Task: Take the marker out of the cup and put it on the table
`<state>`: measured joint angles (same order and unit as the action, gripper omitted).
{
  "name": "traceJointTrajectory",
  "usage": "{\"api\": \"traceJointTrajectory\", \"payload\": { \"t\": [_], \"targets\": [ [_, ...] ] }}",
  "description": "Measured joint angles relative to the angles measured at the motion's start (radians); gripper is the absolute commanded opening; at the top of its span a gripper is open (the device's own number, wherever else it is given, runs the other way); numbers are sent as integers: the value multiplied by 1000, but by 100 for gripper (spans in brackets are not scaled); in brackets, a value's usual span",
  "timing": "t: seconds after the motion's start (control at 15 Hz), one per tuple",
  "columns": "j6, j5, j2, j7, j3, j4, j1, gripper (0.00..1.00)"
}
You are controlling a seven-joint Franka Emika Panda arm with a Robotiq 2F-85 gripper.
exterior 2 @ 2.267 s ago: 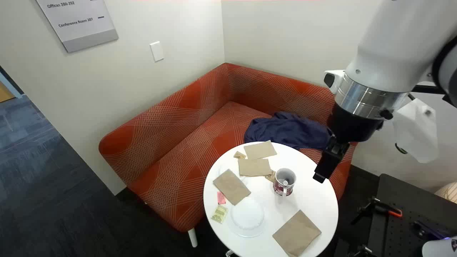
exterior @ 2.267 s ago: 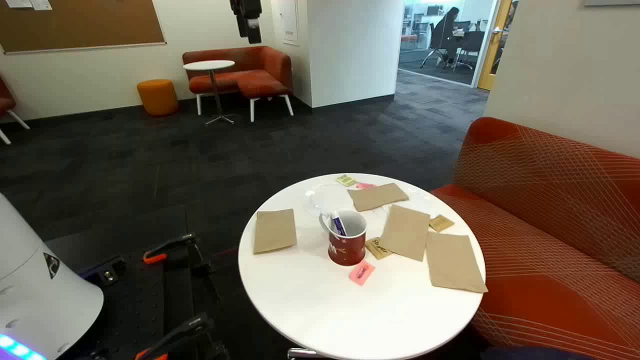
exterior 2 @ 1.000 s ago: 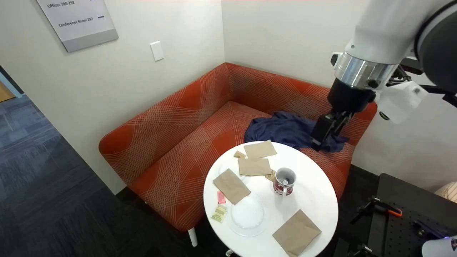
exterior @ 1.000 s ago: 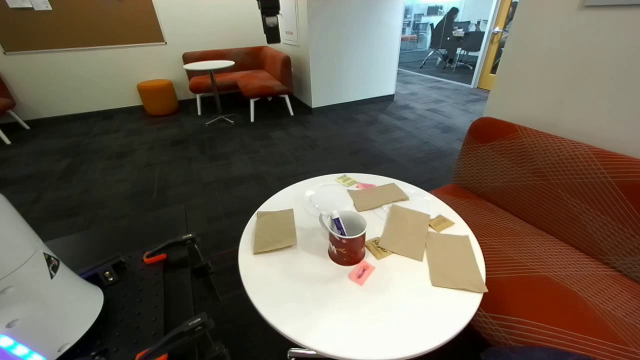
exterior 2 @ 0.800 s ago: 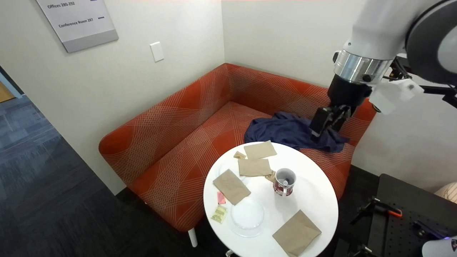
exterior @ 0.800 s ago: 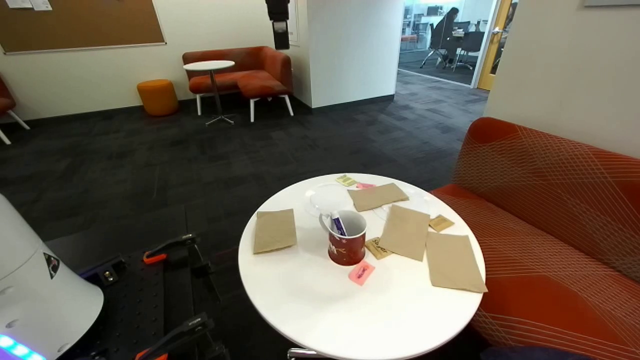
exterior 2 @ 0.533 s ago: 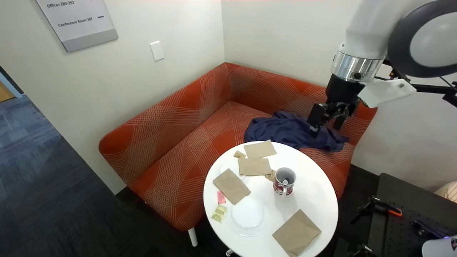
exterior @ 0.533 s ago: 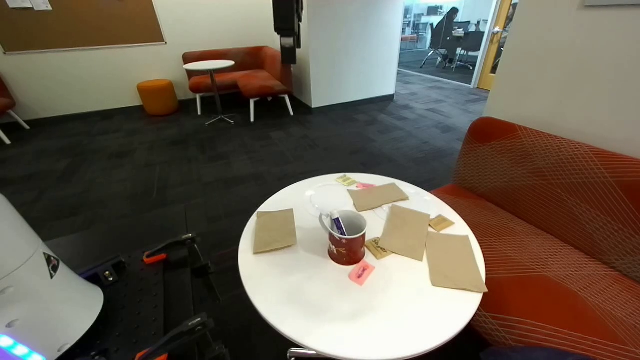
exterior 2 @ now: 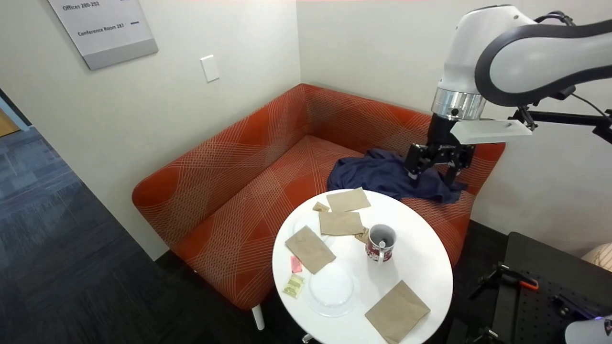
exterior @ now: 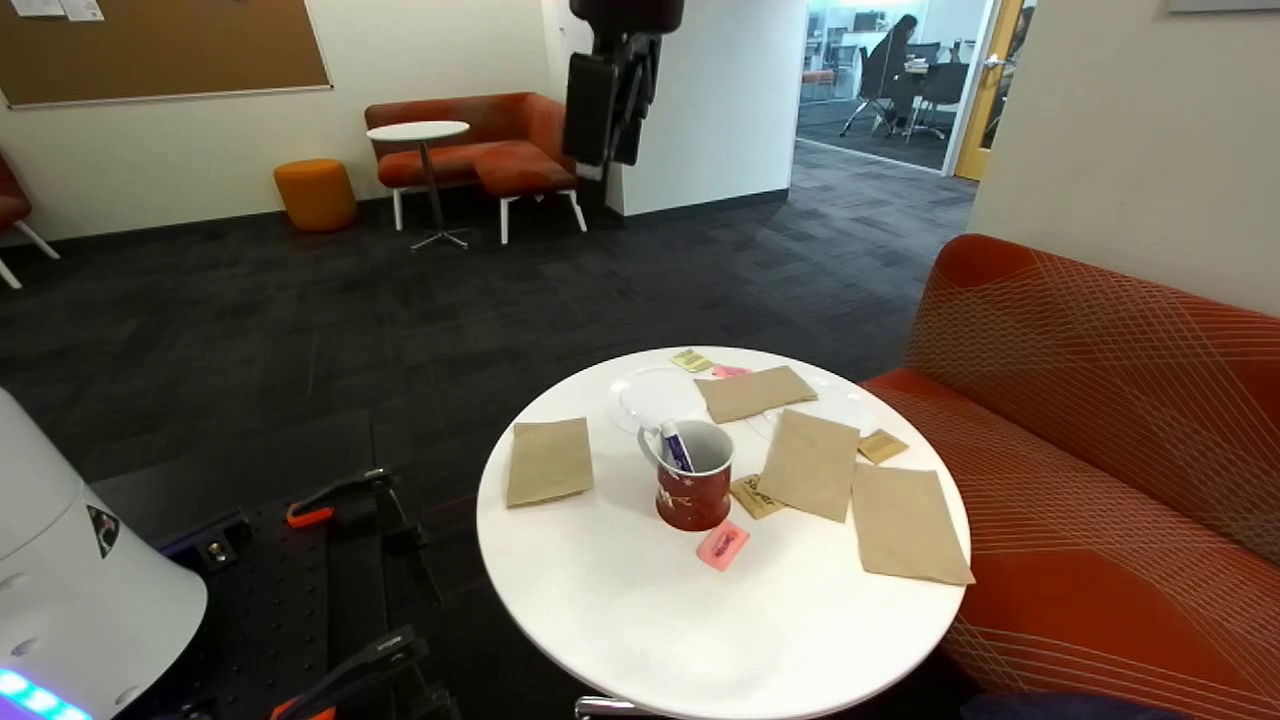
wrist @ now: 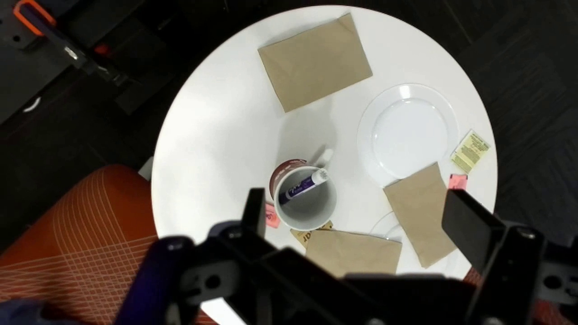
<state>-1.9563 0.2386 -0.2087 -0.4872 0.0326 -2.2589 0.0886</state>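
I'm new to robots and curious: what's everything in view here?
Table: 1, white, foreground
Cup: 1, dark red, on table
Marker: 1, purple, in cup
Napkins: 4, brown, on table
Plates: 2, whitish, on table
Packets: 5, pink, brown, yellow, on table
Sofa: 1, rust, beside table
Cloth: 1, navy, on sofa
Sign: 1, white, on wall
Far sofa: 1, rust, background
Far table: 1, white, background
Stool: 1, orange, background
Corkboard: 1, brown, background
Person: at least 1, dark, background
Base: 1, white, near table
Arm: 1, white, aloft
Pincer: 1, black, open, on arm
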Motion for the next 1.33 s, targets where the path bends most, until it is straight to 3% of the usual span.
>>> {"api": "traceJointTrajectory", "payload": {
  "t": [0.33,0.87,1.33],
  "targets": [
    [-12,46,78,-32,22,3,10,100],
    [-137,69,201,-133,63,2,25,100],
    [-216,136,303,-67,101,3,47,100]
  ]
}}
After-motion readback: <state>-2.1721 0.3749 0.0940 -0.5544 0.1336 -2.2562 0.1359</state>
